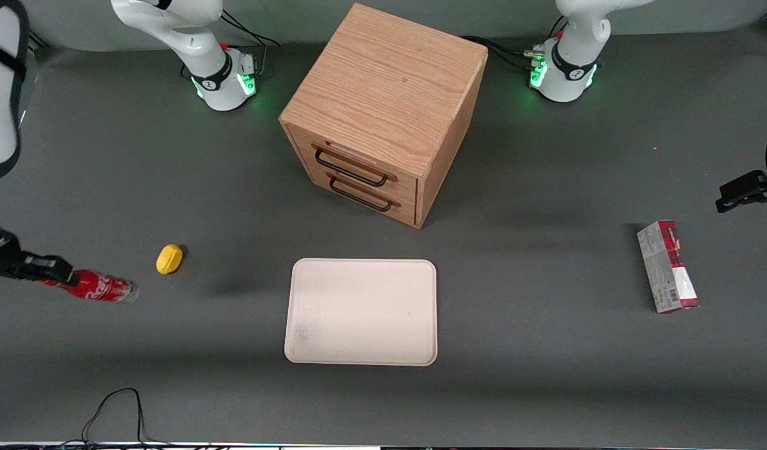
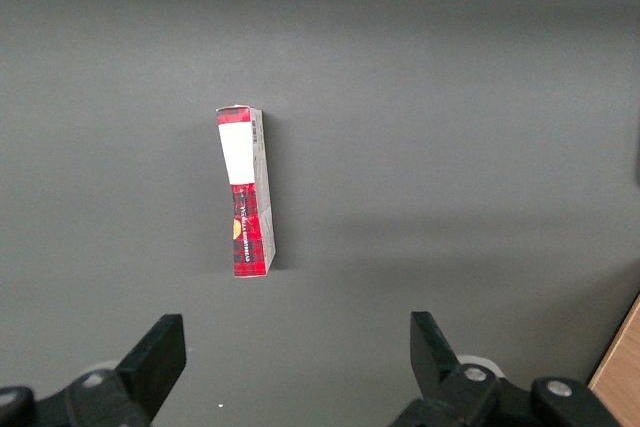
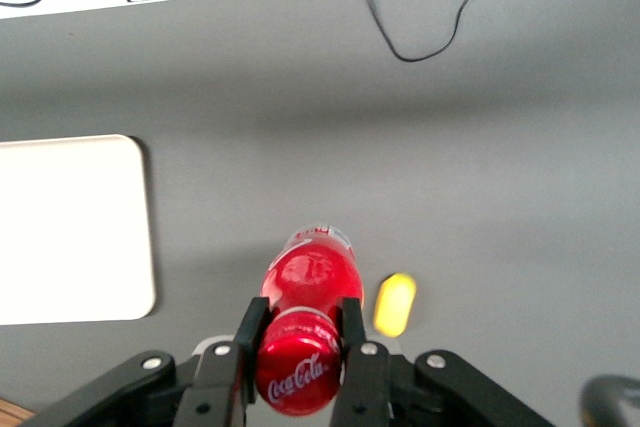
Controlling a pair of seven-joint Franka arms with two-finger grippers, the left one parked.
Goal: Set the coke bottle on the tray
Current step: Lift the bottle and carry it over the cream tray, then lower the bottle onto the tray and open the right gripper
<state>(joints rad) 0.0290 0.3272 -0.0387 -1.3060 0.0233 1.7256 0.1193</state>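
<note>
The coke bottle (image 1: 99,287) hangs tilted nearly flat at the working arm's end of the table, its red cap clamped between the fingers (image 3: 250,339) of the gripper (image 1: 61,275), its clear base pointing toward the tray (image 1: 360,311). In the right wrist view the glossy red body (image 3: 308,282) runs away from the camera with the capped end (image 3: 298,375) pinched on both sides by the black pads.

A small rounded yellow object (image 1: 169,259) sits on the grey mat just beside the bottle, a little farther from the front camera. Between it and the tray's nearest rounded edge lies open mat. The tray is flat, cream-white, low-rimmed and faintly smudged.

The wooden drawer box (image 1: 383,112), oak-grained with two dark wire handles, stands farther from the front camera than the tray, apart from it. A red-and-grey carton (image 1: 667,266) lies flat toward the parked arm's end, well apart.
</note>
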